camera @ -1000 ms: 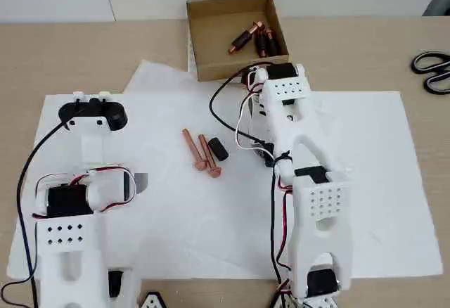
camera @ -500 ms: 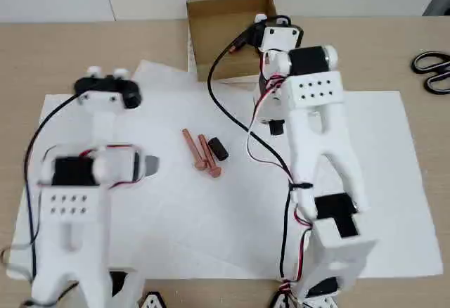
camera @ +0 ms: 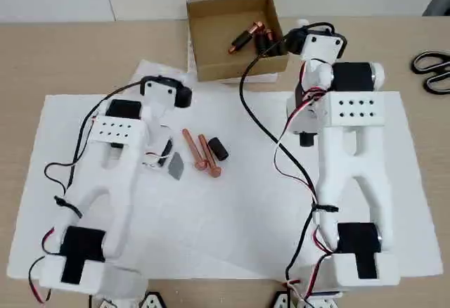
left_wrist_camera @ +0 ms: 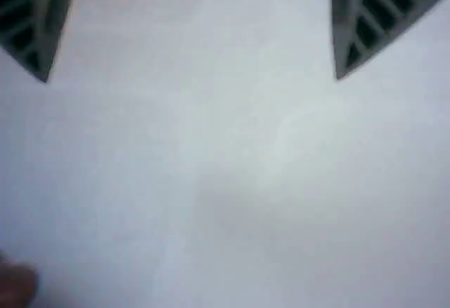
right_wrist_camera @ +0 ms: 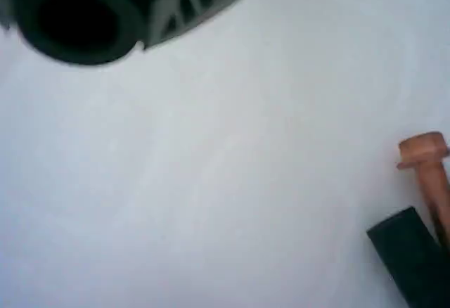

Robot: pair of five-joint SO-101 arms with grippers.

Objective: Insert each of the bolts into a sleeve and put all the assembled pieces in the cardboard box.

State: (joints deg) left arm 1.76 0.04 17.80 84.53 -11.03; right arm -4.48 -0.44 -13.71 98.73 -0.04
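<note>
Tabletop (camera: 70,55) of pale wood carries a wide white paper sheet (camera: 232,216), rumpled at its far edge. On the sheet stand two white plastic arms with red and black wiring, the left arm (camera: 112,160) and the right arm (camera: 351,153). At the sheet's far edge sits the open brown cardboard box (camera: 232,67). Several assembled pieces (camera: 253,37), copper bolts in black sleeves, lie in its right half. Black-handled scissors (camera: 432,69) lie on the bare wood at the right edge.

The left gripper (camera: 169,159) hangs low over the paper, its fingers (left_wrist_camera: 351,34) spread wide with nothing between them. Just beside it two loose copper-coloured bolts (camera: 191,145) lie side by side, with a short black tubular sleeve (camera: 218,148) against the right-hand one. The right gripper (camera: 305,136) is clamped on a second black sleeve (right_wrist_camera: 77,21), seen end-on.
</note>
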